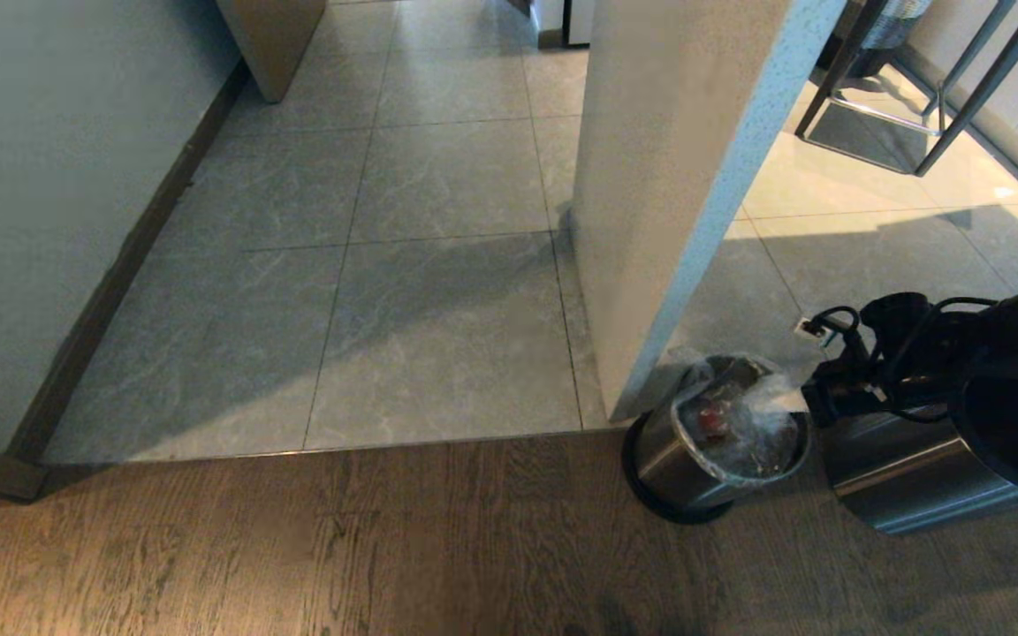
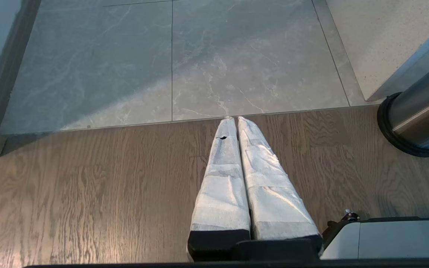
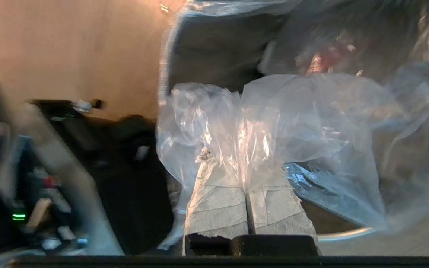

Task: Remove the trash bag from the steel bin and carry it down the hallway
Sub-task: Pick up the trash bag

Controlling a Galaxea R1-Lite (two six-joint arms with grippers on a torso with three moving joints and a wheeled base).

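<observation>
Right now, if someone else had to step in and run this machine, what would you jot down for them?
Right end effector: shut on the trash bag, gripping its clear plastic edge at the bin's rim.
Left end effector: shut, empty, parked over the wood floor.
The steel bin sits on the wood floor beside the wall corner; the bag is still inside it.
Done: bag gripped.
Left: lift it out, carry it down the hallway.

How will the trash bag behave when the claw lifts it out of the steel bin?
The trash bag looks thin and crinkled, so it will likely sag and stretch. The right claw, shut on its edge, may slip or tear it. The steel bin might tip.
</observation>
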